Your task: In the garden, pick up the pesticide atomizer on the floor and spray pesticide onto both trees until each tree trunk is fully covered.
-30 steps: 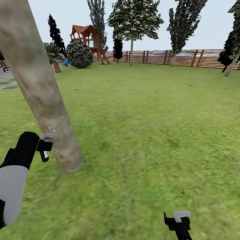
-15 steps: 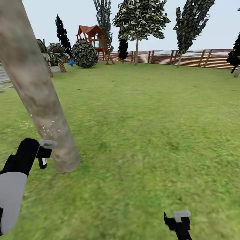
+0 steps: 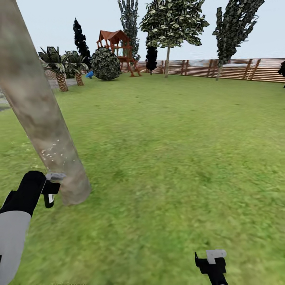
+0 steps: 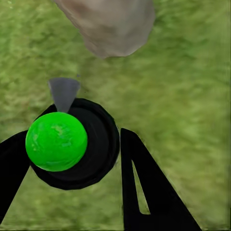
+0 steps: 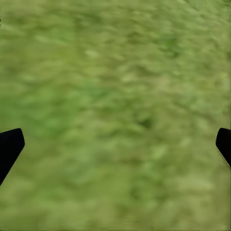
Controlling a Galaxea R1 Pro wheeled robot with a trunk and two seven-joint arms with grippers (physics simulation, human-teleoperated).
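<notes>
The robot's left gripper [image 3: 50, 189], at eight o'clock in the head view, is clenched around the pesticide atomizer [image 3: 52, 186], its pale nozzle aimed at the base of the tree trunk [image 3: 37, 111] just beside it, where white specks fleck the bark. The right gripper [image 3: 212, 264] hangs at five o'clock over the grass floor [image 3: 178, 158], jaws spread wide and empty. Spraying of this trunk appears under way; the next move likely calls for sweeping the nozzle around and up the bark to cover bare patches.
</notes>
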